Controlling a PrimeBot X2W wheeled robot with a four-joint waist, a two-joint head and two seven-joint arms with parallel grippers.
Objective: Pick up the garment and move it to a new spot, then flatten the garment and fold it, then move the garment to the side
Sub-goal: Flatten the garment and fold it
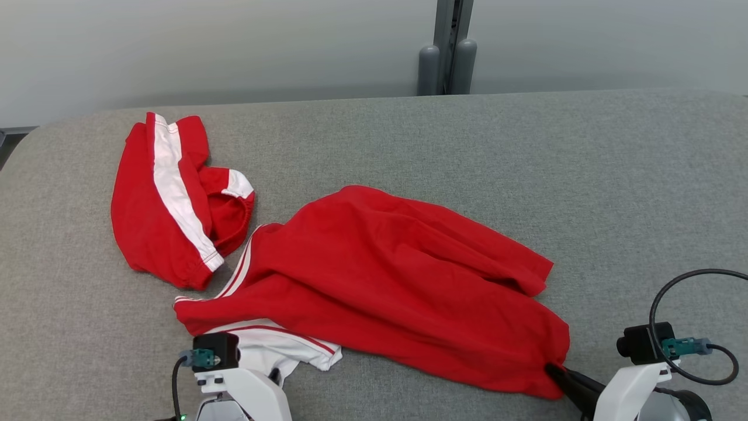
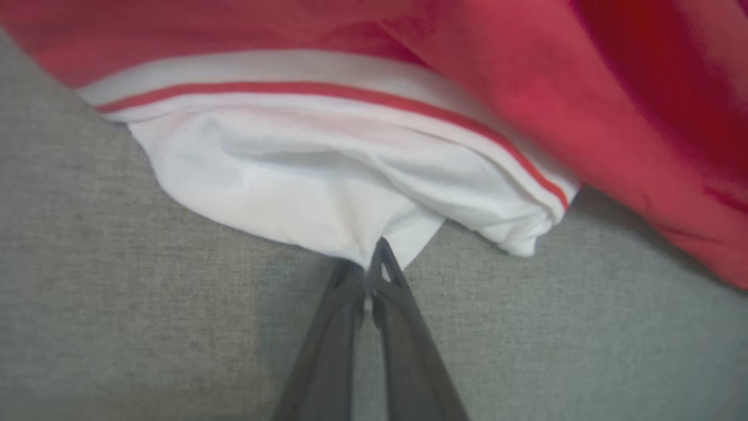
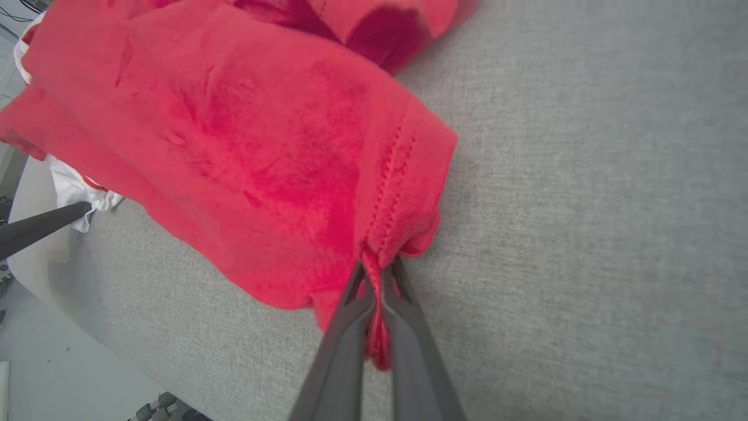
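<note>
**Item 1: surface and room.** Grey woven-fabric table top (image 1: 584, 175), rounded at its far-left corner, spanning the head view from 9 to 3 o'clock. Pale floor (image 3: 47, 351) lies below its edge at 8 o'clock in the right wrist view. Beyond, at 12 o'clock in the head view, stands a plain pale wall (image 1: 234, 47) with a grey upright post (image 1: 447, 52).

**Item 2: views compared.**
- **Left wrist view:** the left gripper (image 2: 365, 263) has its fingers pressed together on the edge of the white section (image 2: 304, 187) of the garment (image 1: 397, 275). In the head view that pinch sits hidden behind the left wrist housing at 7 o'clock.
- **Right wrist view:** the right gripper (image 3: 377, 272) is clamped on a bunched piece of stitched red hem (image 3: 403, 175). The head view gives this grip at 4 o'clock.
- **Head view:** red shorts (image 1: 169, 199) with a white side stripe lie at 10 o'clock, just beside the garment; whether they touch cannot be told.

**Item 3: garment.** A red top, crumpled, lying on the near half of the surface. It is strung from 8 to 4 o'clock between the two grippers. The body is creased in long folds. The white section carries a thin red stripe.
</note>
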